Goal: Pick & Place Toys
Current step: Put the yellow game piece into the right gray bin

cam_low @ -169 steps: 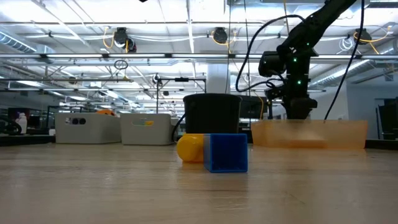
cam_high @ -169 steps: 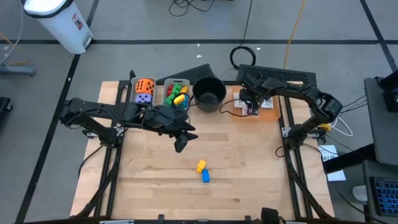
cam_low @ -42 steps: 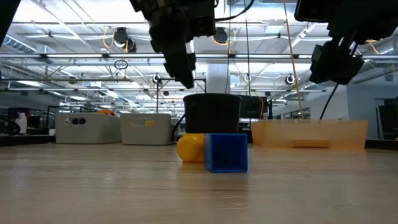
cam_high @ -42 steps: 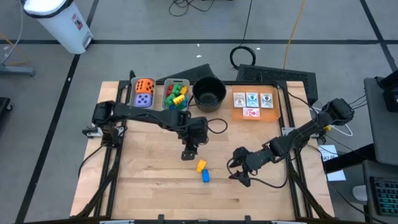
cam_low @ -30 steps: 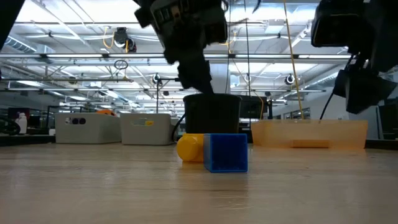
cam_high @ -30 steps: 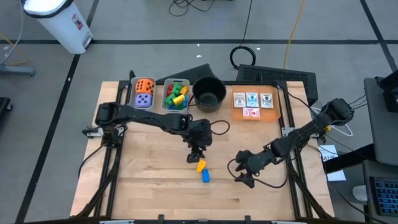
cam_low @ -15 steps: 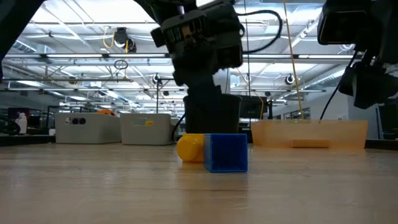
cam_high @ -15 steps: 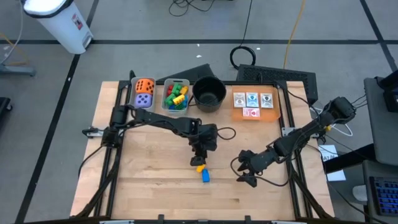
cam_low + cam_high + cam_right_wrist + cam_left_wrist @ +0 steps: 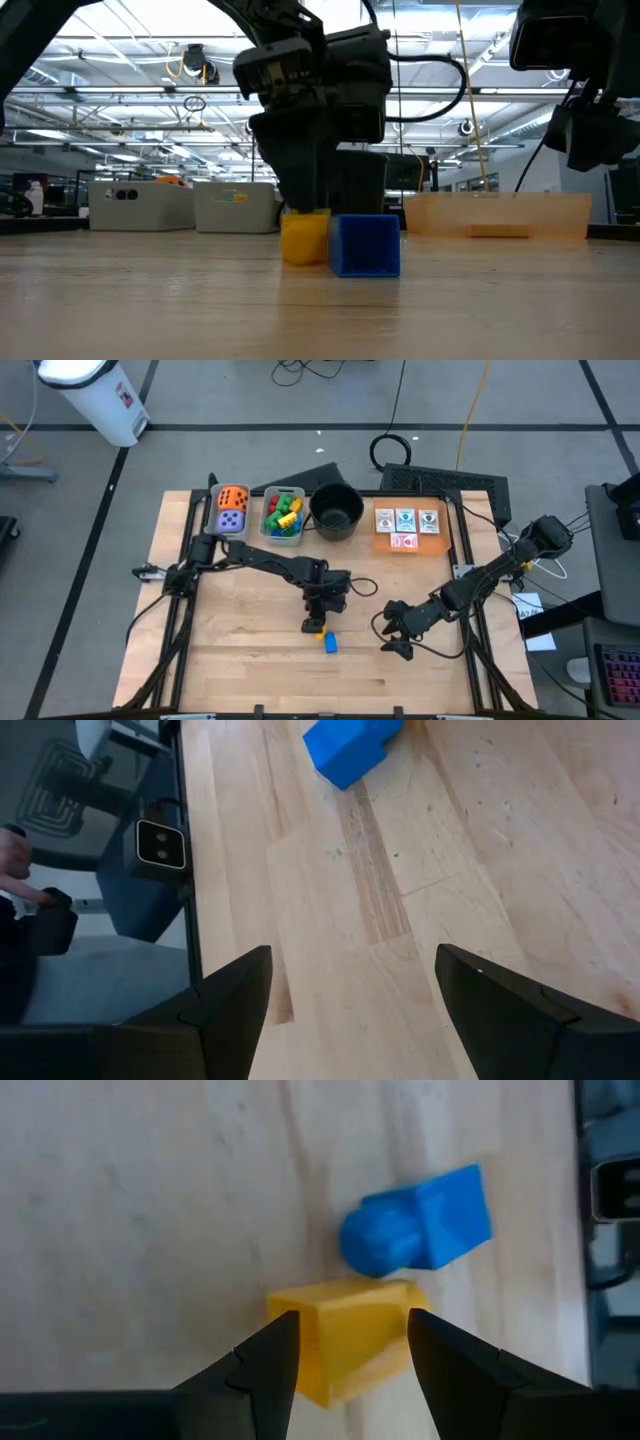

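Left pincer (image 9: 347, 1355) lowered | astride yellow block (image 9: 345, 1335), still open | right pincer (image 9: 397, 643) wide

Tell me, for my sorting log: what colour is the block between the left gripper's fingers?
Yellow block; clearest in the left wrist view.

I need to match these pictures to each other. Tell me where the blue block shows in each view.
High view: blue block at mid-table, just front of the left tool.
Low view: centre, right of the yellow block.
Left wrist view: upper right, beyond the yellow block.
Right wrist view: top edge, partly cut off.
Shared landmark: the yellow block touching it, except in the right wrist view.
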`<state>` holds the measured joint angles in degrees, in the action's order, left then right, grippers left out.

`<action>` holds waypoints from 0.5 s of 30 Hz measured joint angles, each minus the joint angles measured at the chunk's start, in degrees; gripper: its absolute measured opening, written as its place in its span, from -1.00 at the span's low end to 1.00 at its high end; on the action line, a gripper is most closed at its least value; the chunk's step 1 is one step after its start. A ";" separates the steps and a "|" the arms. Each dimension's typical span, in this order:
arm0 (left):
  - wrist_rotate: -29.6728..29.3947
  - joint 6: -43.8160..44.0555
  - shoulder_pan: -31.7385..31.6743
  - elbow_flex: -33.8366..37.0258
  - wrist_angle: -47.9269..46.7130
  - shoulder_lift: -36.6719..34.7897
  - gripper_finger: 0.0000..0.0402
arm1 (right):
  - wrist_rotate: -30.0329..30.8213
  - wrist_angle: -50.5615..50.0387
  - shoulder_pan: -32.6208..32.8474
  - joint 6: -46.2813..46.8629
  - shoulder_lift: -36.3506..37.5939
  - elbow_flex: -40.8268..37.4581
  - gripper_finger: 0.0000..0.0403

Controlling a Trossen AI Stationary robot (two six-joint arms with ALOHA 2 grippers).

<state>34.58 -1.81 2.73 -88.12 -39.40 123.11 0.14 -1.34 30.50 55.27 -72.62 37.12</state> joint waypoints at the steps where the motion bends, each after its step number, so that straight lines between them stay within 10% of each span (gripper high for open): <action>1: -0.02 -0.18 0.26 -0.05 0.14 0.48 -0.05 | 0.02 0.00 0.00 0.08 0.00 0.00 0.36; 7: 0.19 0.29 1.33 -0.06 -0.89 0.80 -0.13 | 0.25 0.22 0.00 0.43 -0.02 0.00 0.36; 15: 3.75 2.32 0.40 -0.09 -0.86 0.68 -0.73 | 1.55 0.22 0.00 0.59 -0.02 0.00 0.36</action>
<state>38.33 0.51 3.13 -88.20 -40.26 123.79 1.69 -1.12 30.50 55.86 -72.64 37.12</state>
